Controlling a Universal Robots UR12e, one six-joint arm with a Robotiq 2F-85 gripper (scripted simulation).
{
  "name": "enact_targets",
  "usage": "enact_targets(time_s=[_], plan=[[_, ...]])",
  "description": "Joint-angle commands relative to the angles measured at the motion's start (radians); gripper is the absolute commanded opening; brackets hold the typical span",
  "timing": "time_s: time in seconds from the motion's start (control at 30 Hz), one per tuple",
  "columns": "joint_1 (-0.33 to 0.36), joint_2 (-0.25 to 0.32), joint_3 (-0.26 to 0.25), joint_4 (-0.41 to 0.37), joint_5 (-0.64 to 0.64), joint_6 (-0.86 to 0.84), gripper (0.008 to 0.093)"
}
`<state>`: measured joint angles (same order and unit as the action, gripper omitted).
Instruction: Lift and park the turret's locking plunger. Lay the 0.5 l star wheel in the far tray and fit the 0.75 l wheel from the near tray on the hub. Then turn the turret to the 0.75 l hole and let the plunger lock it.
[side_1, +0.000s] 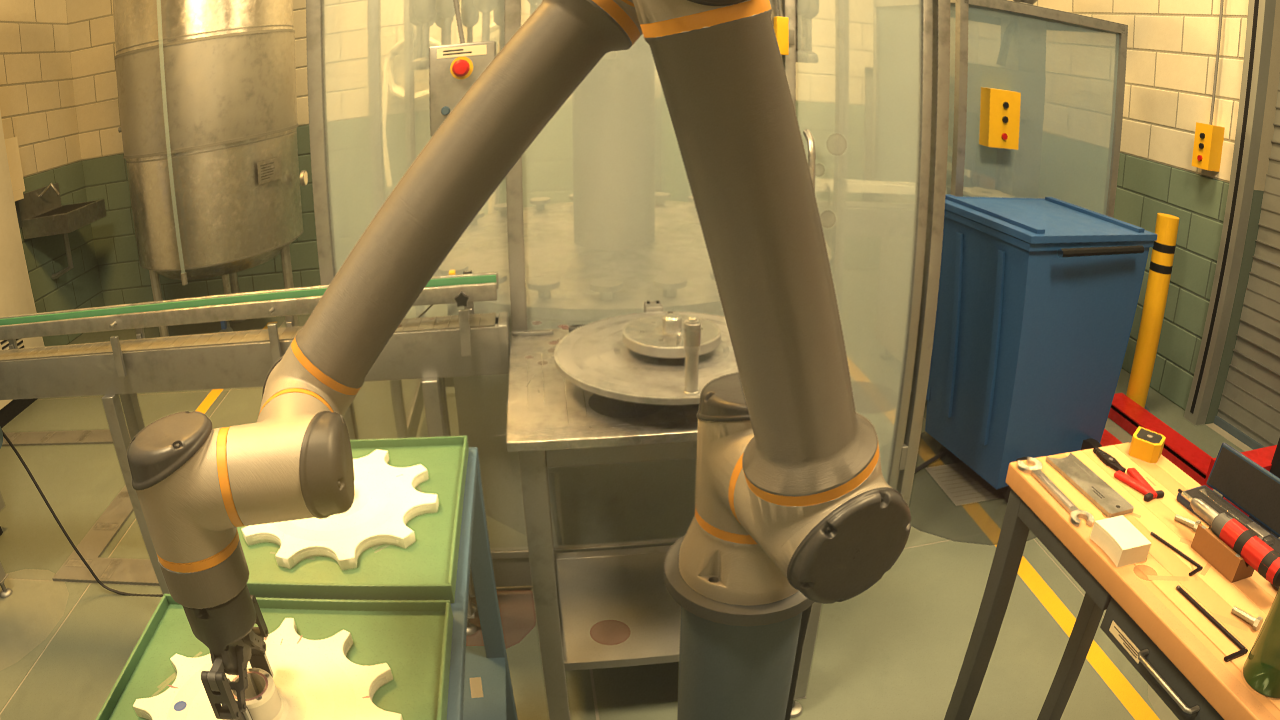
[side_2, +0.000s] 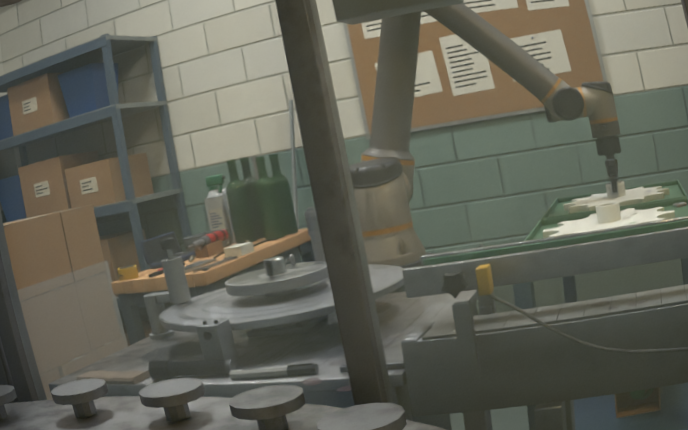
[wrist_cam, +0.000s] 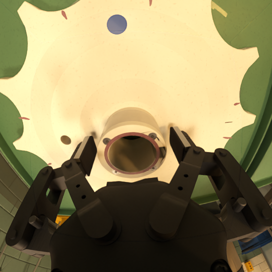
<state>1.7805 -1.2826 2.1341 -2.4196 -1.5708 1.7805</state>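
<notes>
A white star wheel lies flat in the near green tray. It has a raised centre boss and a blue dot on its face. My gripper is low over this wheel, open around the boss, and holds nothing. A second white star wheel lies in the far green tray. The turret disc stands on the steel table with its hub bare. The plunger post stands upright at the disc's rim.
Behind the table stands a glass-walled filling machine, with a conveyor to its left. A blue bin stands to the right. A workbench with tools is at the near right. My arm's wrist hangs over the far tray.
</notes>
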Motion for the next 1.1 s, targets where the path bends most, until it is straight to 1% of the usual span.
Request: enact_targets(time_s=[0.0,0.27,0.8,1.07], plan=[[0.0,-0.002,-0.001,0.001,0.0,0.0,0.088],[0.0,-0.017,-0.007,0.021,0.0,0.0,0.088],[0.0,-0.069,-0.032,0.098,0.0,0.0,0.088],[0.0,-0.08,-0.038,0.116,0.0,0.0,0.088]])
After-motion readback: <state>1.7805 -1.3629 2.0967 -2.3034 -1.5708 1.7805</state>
